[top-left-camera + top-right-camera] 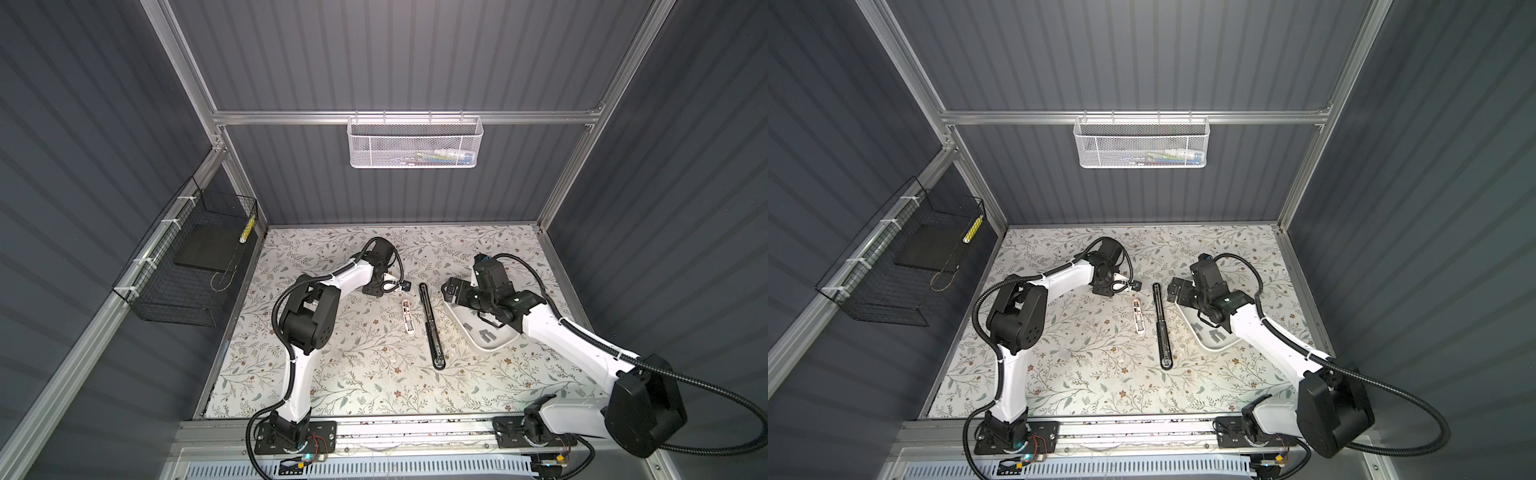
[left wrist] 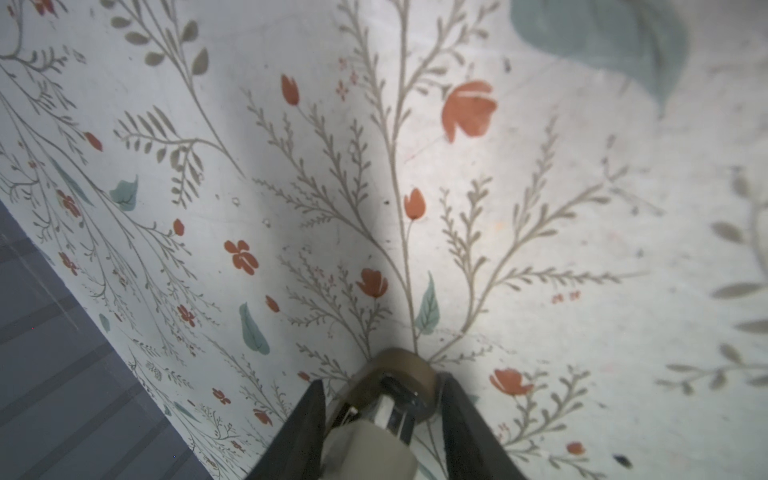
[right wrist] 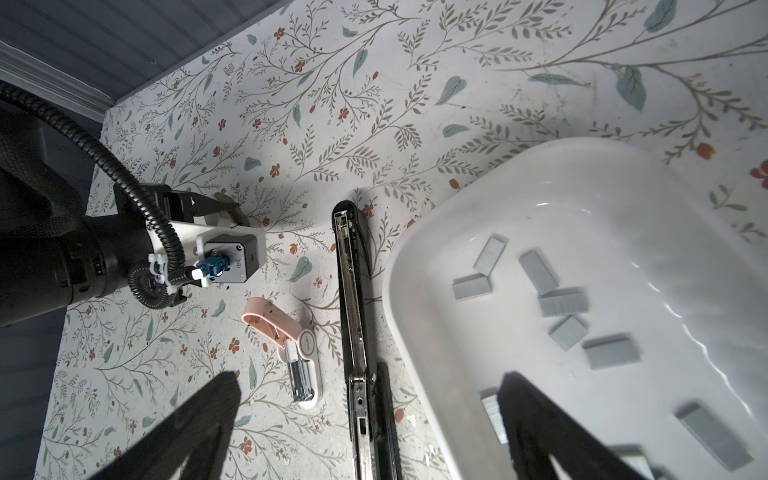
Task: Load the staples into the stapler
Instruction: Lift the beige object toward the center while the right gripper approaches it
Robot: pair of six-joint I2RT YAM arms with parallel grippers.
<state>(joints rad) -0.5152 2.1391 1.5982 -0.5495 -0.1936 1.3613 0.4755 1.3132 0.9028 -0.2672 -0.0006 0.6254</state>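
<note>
The black stapler (image 1: 431, 326) (image 1: 1162, 326) (image 3: 352, 299) lies opened out flat at mid-table, its metal channel facing up. Several grey staples (image 3: 564, 301) (image 1: 484, 333) (image 1: 1215, 335) lie loose in a white tray (image 3: 399, 299) (image 1: 505, 341) to its right. My right gripper (image 3: 370, 382) (image 1: 452, 291) hovers open, one finger over the table and the other over the tray, with nothing between them. My left gripper (image 2: 382, 382) (image 1: 373, 289) points down at the table to the left of the stapler's far end. Its fingers press both sides of a small beige and brown object (image 2: 399, 374) with a metal part.
A small white and pink stapler-like tool (image 1: 407, 318) (image 3: 297, 353) lies open just left of the black stapler. A white mesh basket (image 1: 415, 141) hangs on the back wall. A black wire basket (image 1: 187, 270) hangs on the left wall.
</note>
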